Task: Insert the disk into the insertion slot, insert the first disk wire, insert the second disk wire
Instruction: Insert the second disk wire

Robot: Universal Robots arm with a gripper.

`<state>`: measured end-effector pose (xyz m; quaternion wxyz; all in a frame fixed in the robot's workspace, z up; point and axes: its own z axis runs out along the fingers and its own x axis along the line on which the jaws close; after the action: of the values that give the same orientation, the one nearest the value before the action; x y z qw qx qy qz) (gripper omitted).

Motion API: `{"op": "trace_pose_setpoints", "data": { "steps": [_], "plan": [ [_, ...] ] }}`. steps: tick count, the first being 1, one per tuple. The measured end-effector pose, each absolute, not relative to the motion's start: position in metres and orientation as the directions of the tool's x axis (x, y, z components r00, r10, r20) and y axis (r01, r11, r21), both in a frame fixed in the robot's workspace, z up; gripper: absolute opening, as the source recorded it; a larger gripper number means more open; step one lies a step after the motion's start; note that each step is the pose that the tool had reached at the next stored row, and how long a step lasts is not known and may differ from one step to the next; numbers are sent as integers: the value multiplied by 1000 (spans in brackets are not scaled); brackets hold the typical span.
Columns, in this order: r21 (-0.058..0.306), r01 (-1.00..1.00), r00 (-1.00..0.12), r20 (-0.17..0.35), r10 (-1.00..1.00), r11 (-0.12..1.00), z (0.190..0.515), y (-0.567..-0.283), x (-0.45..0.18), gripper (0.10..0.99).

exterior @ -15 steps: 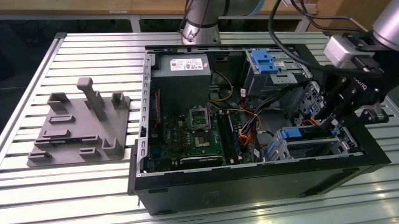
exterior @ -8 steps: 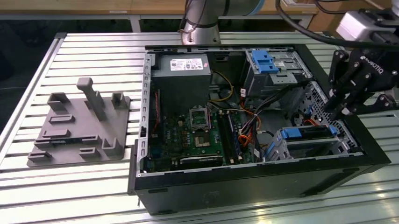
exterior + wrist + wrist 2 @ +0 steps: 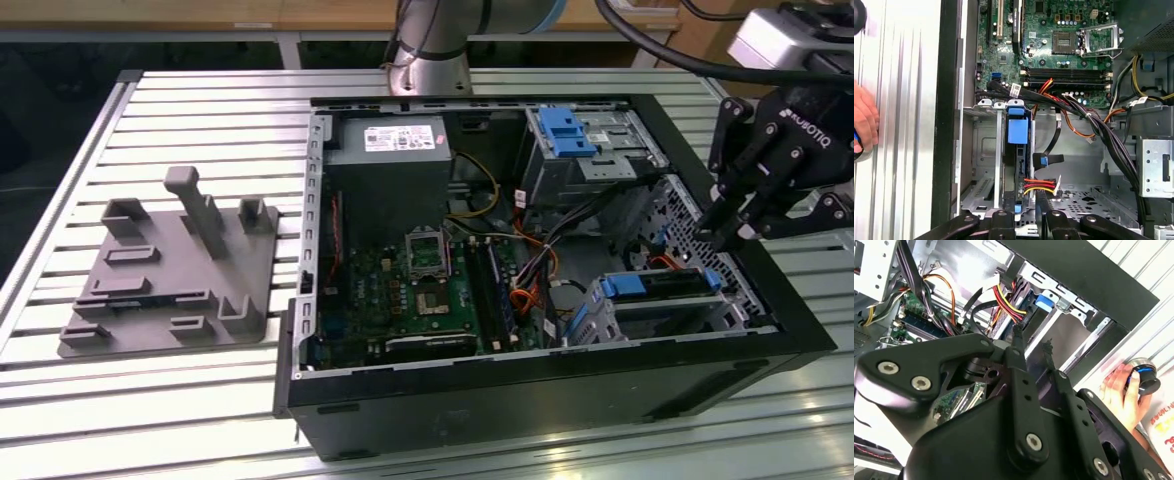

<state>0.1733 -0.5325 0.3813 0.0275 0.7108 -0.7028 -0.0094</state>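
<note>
The disk sits in the slot, in the case's corner toward the desk edge at the exterior view's right. The claw hangs just above it, fingers slightly apart and empty. The red-and-yellow wire seems unplugged beside the disk. Likely trouble: the claw snagging the crowded cables, or a plug meeting its socket askew and bending.

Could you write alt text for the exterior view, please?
A robot gripper hovers over an open computer case on a slatted table, near the blue-framed disk seated in the insertion slot. A grey plastic fixture lies at the exterior view's left.
</note>
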Motion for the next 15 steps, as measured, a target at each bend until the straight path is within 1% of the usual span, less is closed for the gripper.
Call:
{"op": "trace_pose_setpoints", "data": {
  "steps": [11,15],
  "plan": [
    [52,-999,12,26,-1000,-11,383,-532,173,306],
    [52,-999,12,28,-1000,-11,383,-521,173,306]
  ]
}}
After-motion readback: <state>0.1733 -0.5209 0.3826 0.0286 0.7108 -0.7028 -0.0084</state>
